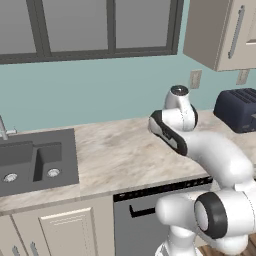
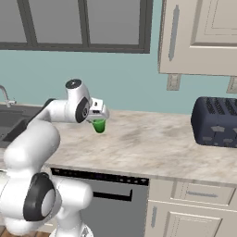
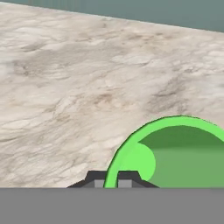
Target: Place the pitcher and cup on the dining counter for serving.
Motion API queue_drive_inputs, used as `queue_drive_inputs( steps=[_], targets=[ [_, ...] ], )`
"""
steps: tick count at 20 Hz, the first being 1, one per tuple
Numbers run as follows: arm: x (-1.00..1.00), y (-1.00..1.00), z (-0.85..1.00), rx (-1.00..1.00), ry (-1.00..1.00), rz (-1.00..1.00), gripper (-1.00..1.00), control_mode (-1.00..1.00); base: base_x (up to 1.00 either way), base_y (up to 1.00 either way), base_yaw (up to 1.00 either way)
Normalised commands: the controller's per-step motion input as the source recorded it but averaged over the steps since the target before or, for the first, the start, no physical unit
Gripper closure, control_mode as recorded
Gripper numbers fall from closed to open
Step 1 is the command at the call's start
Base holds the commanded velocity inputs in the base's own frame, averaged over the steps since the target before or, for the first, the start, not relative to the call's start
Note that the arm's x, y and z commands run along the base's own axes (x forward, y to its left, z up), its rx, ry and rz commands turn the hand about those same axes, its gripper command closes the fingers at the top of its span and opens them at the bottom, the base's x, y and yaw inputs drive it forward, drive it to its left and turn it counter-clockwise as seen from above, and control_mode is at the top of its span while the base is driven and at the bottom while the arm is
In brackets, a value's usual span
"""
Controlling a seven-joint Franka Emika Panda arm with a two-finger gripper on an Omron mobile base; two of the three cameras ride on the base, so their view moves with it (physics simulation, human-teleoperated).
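A small bright-green cup (image 2: pixel 98 126) hangs under my gripper (image 2: pixel 98 119), over the marbled counter (image 2: pixel 152 143) that holds the sink. In the hand view the cup (image 3: pixel 175 153) opens toward the camera. Its near rim passes between the two dark fingertips (image 3: pixel 97 178) of my gripper (image 3: pixel 112 177), which is shut on that rim. I cannot tell whether the cup's base touches the stone. In the left base view my own forearm hides the hand and the cup. The pitcher and the dining counter are out of view.
A dark sink (image 1: pixel 35 160) with a faucet (image 1: pixel 4 129) lies at the counter's left end. A dark toaster (image 2: pixel 215 121) stands at the right by the wall. Wall cabinets (image 2: pixel 199 37) hang above it. A dishwasher front (image 2: pixel 102 194) sits under the counter edge.
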Motion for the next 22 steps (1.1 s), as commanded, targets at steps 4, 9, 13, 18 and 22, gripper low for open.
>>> queue_drive_inputs(
  steps=[4,9,13,18,22],
  targets=[
    [-0.78,0.06,0.89,0.0,0.0,0.07,1.0,-1.0,0.0,0.0,0.0],
    [-0.45,0.2,0.53,0.0,0.0,0.08,1.0,-1.0,0.0,0.0,0.0],
    [-0.25,0.18,0.29,0.0,0.0,0.08,1.0,-1.0,0.0,0.0,0.0],
    [-0.07,0.0,0.03,0.0,0.0,0.02,1.0,1.0,-0.43,0.0,0.39],
    [0.0,0.0,0.0,0.0,0.0,0.0,1.0,1.0,-0.71,0.0,0.86]
  ],
)
